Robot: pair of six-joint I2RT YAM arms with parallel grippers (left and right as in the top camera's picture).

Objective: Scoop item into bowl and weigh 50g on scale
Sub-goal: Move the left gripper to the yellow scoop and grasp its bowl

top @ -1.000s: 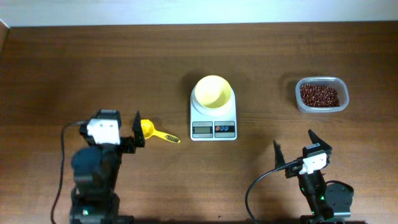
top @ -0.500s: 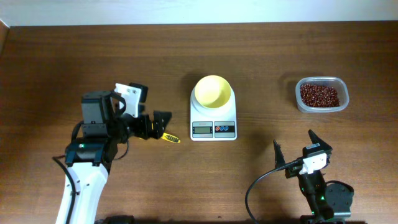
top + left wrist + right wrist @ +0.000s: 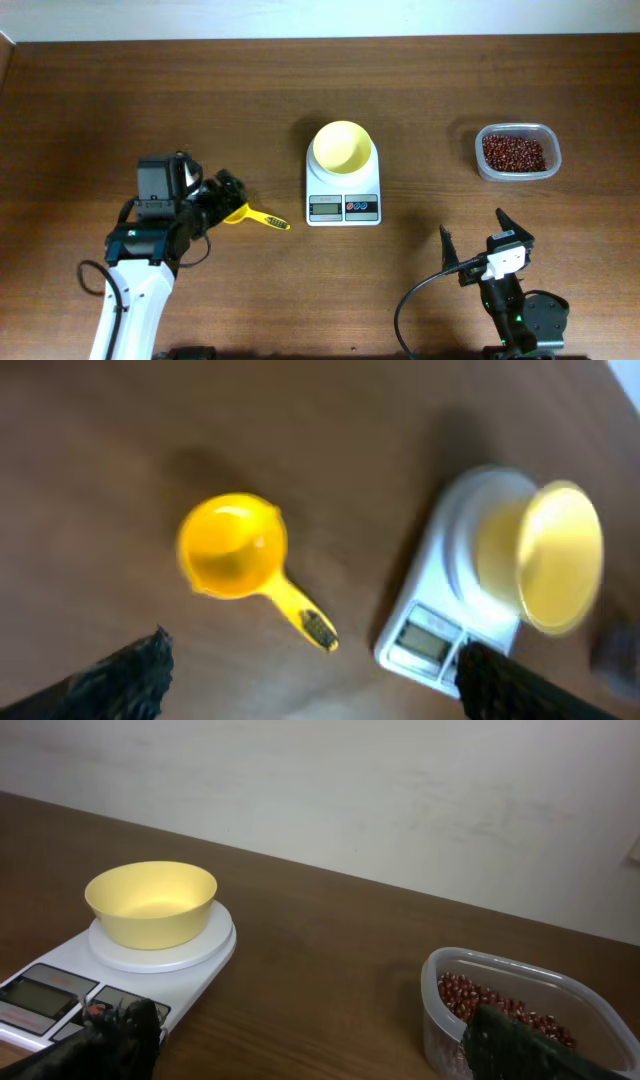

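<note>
The pale yellow bowl (image 3: 342,147) stands empty on the white scale (image 3: 343,203) at the table's middle. The reddish-brown beans (image 3: 514,153) lie in a clear tub (image 3: 545,172) at the right. A small yellow scoop (image 3: 243,212) lies left of the scale, handle toward it. My left gripper (image 3: 227,194) hovers open over the scoop's cup. In the left wrist view the scoop (image 3: 233,546), the scale (image 3: 425,640) and the bowl (image 3: 555,555) show beyond the open gripper (image 3: 312,652). My right gripper (image 3: 472,238) is open and empty at the front right.
The right wrist view shows the bowl (image 3: 150,900) on the scale (image 3: 60,985), the tub (image 3: 440,1020) with beans (image 3: 490,1000), and a pale wall behind the table's far edge. Bare wood lies between scale and tub.
My left arm has come down and reached toward the scoop, then drawn its gripper back a little to the left over the scoop's cup. The right arm has not moved.
</note>
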